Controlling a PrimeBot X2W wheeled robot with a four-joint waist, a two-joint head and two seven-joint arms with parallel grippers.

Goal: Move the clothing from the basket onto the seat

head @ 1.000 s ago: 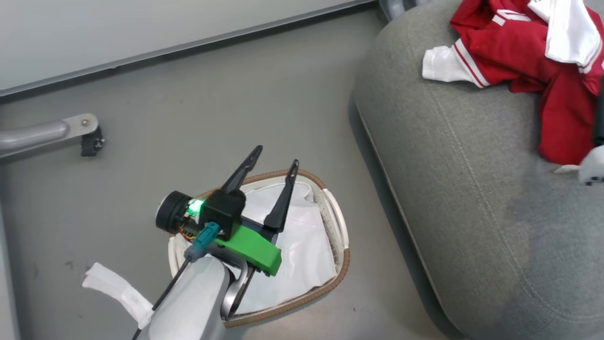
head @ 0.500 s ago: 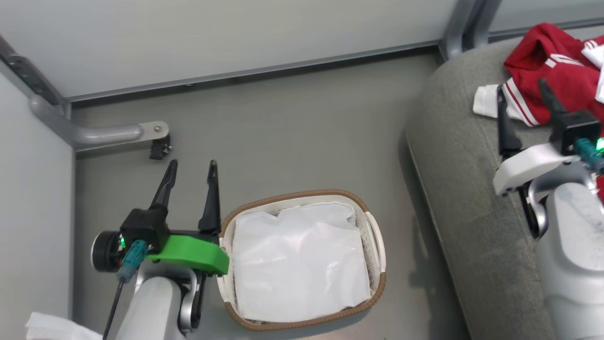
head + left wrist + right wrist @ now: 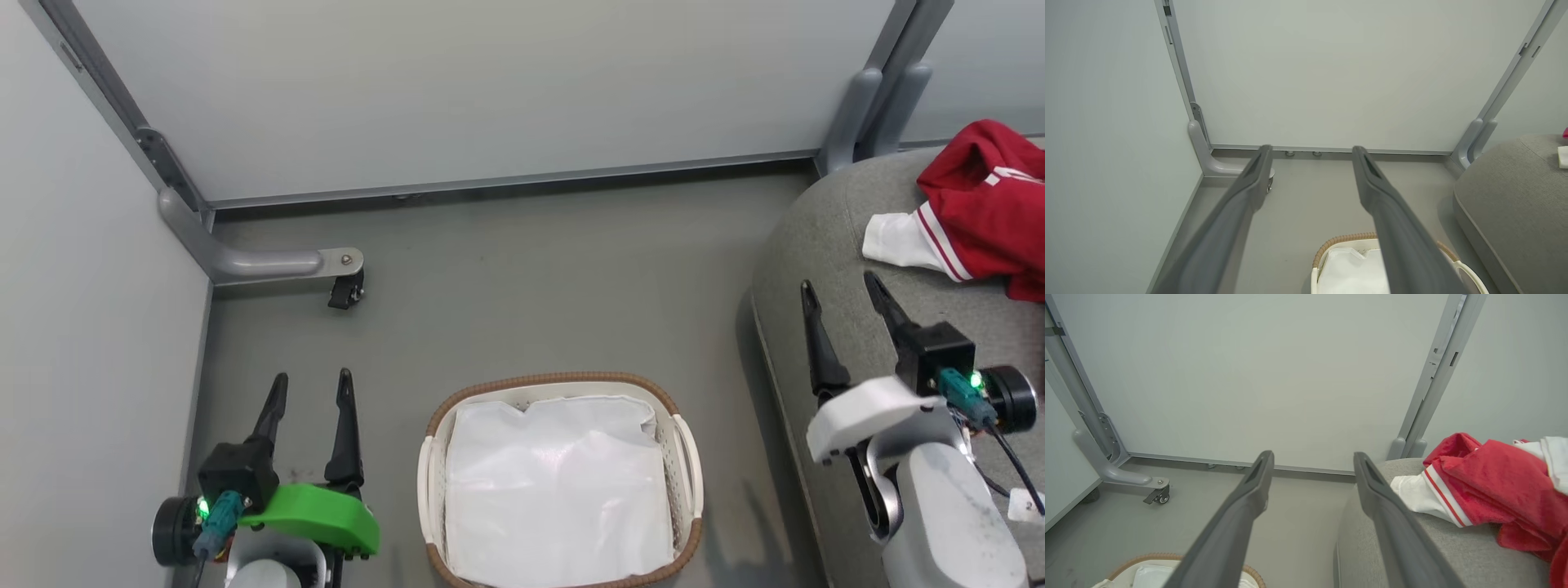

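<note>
The red clothing (image 3: 984,204) with white cuff and stripe trim lies bunched on the grey seat (image 3: 824,245) at the far right; it appears again as the clothing (image 3: 1490,486) on the seat (image 3: 1453,547) in the right wrist view. On the floor stands the cream basket (image 3: 682,445), holding just its white liner (image 3: 559,490). My left gripper (image 3: 312,388) hovers open left of the basket with nothing between its fingers. Over the seat's near edge, short of the clothing, my right gripper (image 3: 841,292) is open and holds nothing.
Grey partition walls close the space behind and on the left. A metal foot with a caster (image 3: 343,290) juts onto the floor at the left, and a grey post (image 3: 865,114) rises by the seat's back corner. Bare floor lies between basket and wall.
The head camera has swung and lifted, so the whole picture shifted. My left gripper came off the basket to its left side, and my right gripper drew back from the clothing, open.
</note>
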